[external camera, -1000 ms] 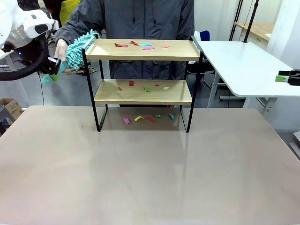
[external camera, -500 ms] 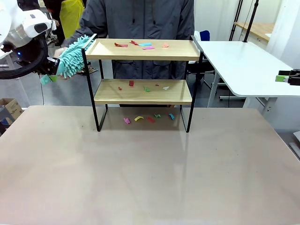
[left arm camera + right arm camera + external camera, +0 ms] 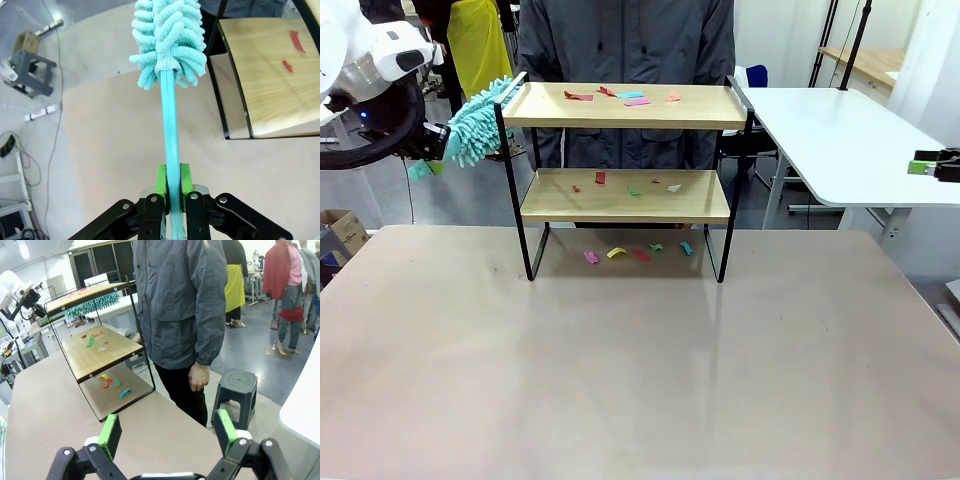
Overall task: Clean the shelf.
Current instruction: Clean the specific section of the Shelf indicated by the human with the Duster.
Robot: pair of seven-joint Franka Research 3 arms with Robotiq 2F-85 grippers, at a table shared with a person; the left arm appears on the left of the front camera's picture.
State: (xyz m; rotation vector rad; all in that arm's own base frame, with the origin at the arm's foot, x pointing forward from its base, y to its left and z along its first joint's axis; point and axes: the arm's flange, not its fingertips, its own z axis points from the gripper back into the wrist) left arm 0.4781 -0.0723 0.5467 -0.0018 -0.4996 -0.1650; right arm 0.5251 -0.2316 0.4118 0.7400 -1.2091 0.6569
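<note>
The shelf (image 3: 620, 198) stands at the far middle of the beige table, with small coloured paper scraps (image 3: 620, 96) on its top board, on its lower board and on the tabletop under it. My left gripper (image 3: 438, 136) hovers off the shelf's upper left corner, shut on the handle of a teal fluffy duster (image 3: 478, 113) whose head touches the top side rail. In the left wrist view the green pads (image 3: 160, 181) clamp the duster handle (image 3: 170, 125), and the shelf board (image 3: 270, 85) lies to the right. My right gripper (image 3: 925, 165) (image 3: 167, 432) waits open at the far right.
A person in a grey jacket (image 3: 620, 40) stands behind the shelf, one hand (image 3: 197, 380) hanging down. A white side table (image 3: 840, 140) is at the back right, and a grey stool (image 3: 235, 385) stands beside the person. The near tabletop (image 3: 640, 370) is bare.
The person's hand, which held the duster head a second ago, has let go and drawn back. The duster now hangs from my left gripper alone, its head slightly lower by the top rail.
</note>
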